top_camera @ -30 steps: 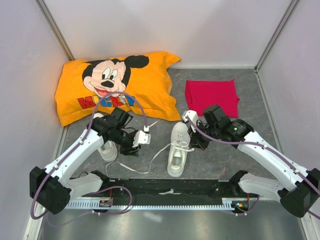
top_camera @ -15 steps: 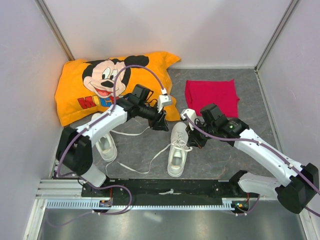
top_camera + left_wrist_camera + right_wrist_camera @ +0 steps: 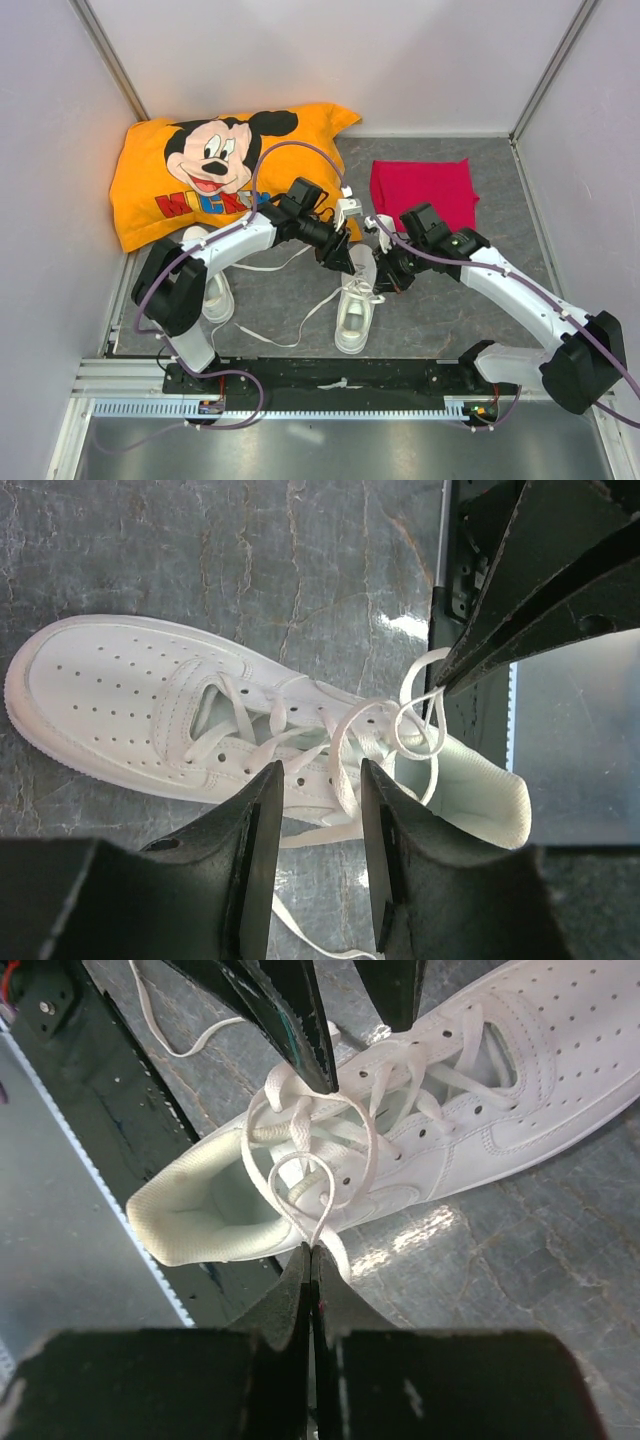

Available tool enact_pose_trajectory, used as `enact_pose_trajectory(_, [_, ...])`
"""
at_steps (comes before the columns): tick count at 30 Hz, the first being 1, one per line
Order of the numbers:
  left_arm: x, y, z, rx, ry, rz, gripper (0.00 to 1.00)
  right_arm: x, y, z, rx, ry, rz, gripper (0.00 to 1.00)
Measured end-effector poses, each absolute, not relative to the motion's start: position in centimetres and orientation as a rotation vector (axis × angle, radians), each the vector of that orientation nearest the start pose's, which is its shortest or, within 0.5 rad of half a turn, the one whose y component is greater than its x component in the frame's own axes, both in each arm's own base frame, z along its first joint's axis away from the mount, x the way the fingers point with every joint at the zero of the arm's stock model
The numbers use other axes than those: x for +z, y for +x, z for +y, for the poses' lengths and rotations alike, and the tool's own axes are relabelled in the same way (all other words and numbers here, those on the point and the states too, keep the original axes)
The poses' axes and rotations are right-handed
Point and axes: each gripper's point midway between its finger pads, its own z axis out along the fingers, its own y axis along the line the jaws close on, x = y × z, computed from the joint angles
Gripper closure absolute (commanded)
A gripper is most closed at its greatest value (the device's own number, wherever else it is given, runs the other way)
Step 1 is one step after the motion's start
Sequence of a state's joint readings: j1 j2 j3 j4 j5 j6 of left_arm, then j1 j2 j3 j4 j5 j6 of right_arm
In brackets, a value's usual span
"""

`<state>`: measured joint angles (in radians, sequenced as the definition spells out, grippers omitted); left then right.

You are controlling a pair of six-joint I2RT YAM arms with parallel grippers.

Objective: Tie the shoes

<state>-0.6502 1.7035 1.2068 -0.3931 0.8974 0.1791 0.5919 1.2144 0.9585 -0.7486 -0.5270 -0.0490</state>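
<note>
Centre-bottom of top view, one shoe (image 3: 355,305) is lying toe toward the back wall, heel toward the arm bases. 2nd shoe (image 3: 216,293) is sitting lower left, partly hidden under the L arm and looking untied.

Right gripper (image 3: 312,1252) is pressed together, pinching a lace loop (image 3: 273,1180) over the heel opening, prob. keeping the loop lifted + taut so it isn't collapsing.

Left gripper (image 3: 320,780) is spread, fingers (image 3: 255,865) straddling the eyelet rows w/ nothing clamped btwn them. It's likely lining up to grab the other strand and wrap it round the held loop.

Judging: no knot formed yet on this shoe and the 2nd isn't started, so early in task. Risk: thin lace slipping out of the R pinch.

Orange pillow (image 3: 230,175) + red cloth (image 3: 422,190) are lying upper frame, close together and not involved.
</note>
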Motion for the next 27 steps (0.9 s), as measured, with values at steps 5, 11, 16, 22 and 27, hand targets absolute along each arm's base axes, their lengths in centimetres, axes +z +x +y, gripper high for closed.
enact_pose_trajectory(5, [13.8, 22.6, -34.1, -1.328, 1.318, 2.023, 0.56, 14.7, 17.2, 22.2, 0.947, -0.931, 2.439, 1.00])
enact_pose_trajectory(11, [13.6, 21.7, -34.7, -1.361, 1.337, 2.024, 0.57, 15.1, 17.2, 22.3, 1.000, -0.868, 2.461, 1.00])
enact_pose_trajectory(16, [12.5, 21.3, -34.9, -1.373, 1.345, 2.056, 0.60, 15.1, 17.0, 22.4, 1.020, -0.839, 2.479, 1.00])
enact_pose_trajectory(22, [12.0, 21.0, -34.9, -1.381, 1.342, 2.075, 0.82, 14.6, 16.7, 22.2, 1.023, -0.789, 2.522, 1.00])
enact_pose_trajectory(27, [12.2, 20.9, -35.1, -1.395, 1.337, 2.069, 0.98, 14.5, 16.5, 22.0, 1.022, -0.747, 2.545, 1.00])
